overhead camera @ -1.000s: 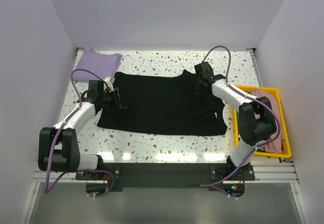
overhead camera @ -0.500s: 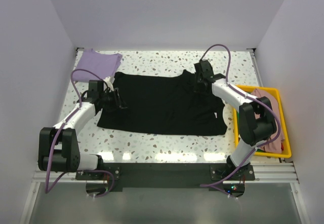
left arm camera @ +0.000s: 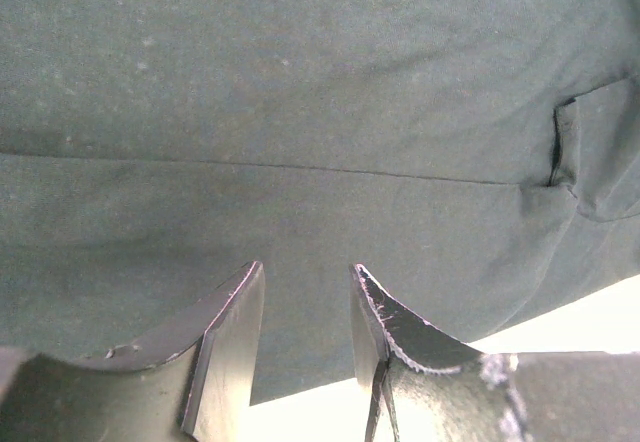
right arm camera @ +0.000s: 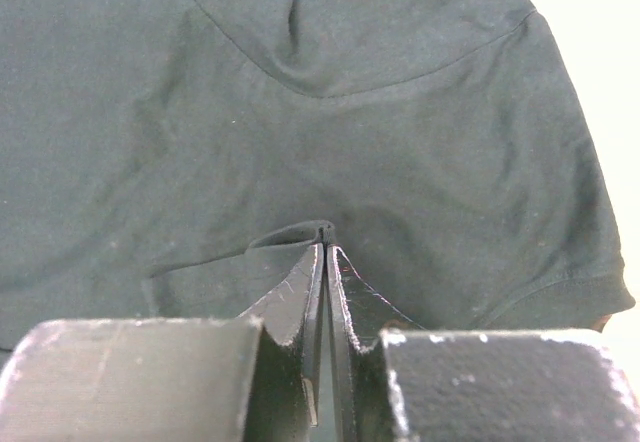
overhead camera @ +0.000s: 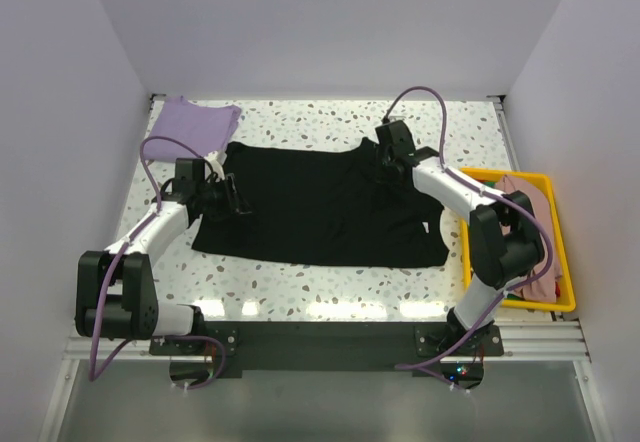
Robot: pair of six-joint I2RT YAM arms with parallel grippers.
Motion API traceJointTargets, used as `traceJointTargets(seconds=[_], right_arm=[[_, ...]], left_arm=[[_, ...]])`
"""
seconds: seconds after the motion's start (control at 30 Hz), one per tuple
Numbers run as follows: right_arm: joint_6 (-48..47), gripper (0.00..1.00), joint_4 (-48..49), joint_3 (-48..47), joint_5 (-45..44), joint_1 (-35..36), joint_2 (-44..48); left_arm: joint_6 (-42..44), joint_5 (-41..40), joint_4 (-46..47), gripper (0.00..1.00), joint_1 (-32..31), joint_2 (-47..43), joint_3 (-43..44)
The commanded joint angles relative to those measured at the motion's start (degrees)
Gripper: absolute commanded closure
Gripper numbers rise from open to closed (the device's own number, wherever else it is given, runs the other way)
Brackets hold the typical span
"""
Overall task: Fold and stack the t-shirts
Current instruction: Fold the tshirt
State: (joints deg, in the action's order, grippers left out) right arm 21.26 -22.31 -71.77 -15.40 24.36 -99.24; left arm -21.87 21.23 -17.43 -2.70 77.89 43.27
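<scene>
A black t-shirt (overhead camera: 320, 212) lies spread flat across the middle of the table. My left gripper (overhead camera: 232, 200) sits low at its left edge. In the left wrist view the gripper (left arm camera: 306, 267) is open, with the black cloth (left arm camera: 300, 112) under and beyond its fingers. My right gripper (overhead camera: 378, 162) is at the shirt's far right part. In the right wrist view this gripper (right arm camera: 325, 237) is shut on nothing, above a small fold of the black cloth (right arm camera: 380, 112). A pale lavender t-shirt (overhead camera: 192, 120) lies folded at the far left corner.
A yellow bin (overhead camera: 556, 252) stands at the right edge of the table and holds a dusty pink shirt (overhead camera: 525, 194). White walls close in the table on the left, the back and the right. Purple cables loop above both arms.
My right gripper has moved left and slightly away along the shirt's far edge, leaving the cloth where it was. My left arm has not moved.
</scene>
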Motion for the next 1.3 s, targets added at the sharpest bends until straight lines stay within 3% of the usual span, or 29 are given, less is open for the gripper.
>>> traceJointTargets(seconds=[0.0,0.13,0.27,0.4,0.53,0.9,1.27], right_arm=[[-1.30,0.93,1.65,-0.83,-2.00,-0.10,0.02],[-0.87,0.88,-0.54,-2.15,-7.36,-0.45,-2.36],[1.33,0.62,-5.62,-4.69,-10.70,-0.89,-6.13],[2.47,0.51,-3.02,-2.42,-8.52,-0.72,-4.04],[3.00,0.51,-2.66,-3.29,-6.93,1.74,-2.36],[5.55,0.53,-4.24,-10.14,-4.20,13.42,-11.49],[6.87,0.64,-5.38,-11.20,-3.23,14.93,-16.24]], left_arm=[[1.04,0.21,1.17,0.55,-0.38,-0.02,-0.11],[0.95,-0.23,1.08,0.55,-0.38,-0.19,-0.11],[0.95,-0.49,0.91,0.54,-0.38,-0.28,-0.20],[0.95,-0.40,0.99,0.54,-0.38,-0.19,-0.20],[0.86,-0.32,1.08,0.54,-0.38,-0.10,-0.11],[0.95,-0.23,0.91,0.54,-0.38,-0.10,-0.11],[0.95,-0.14,0.99,0.54,-0.38,-0.37,-0.11]])
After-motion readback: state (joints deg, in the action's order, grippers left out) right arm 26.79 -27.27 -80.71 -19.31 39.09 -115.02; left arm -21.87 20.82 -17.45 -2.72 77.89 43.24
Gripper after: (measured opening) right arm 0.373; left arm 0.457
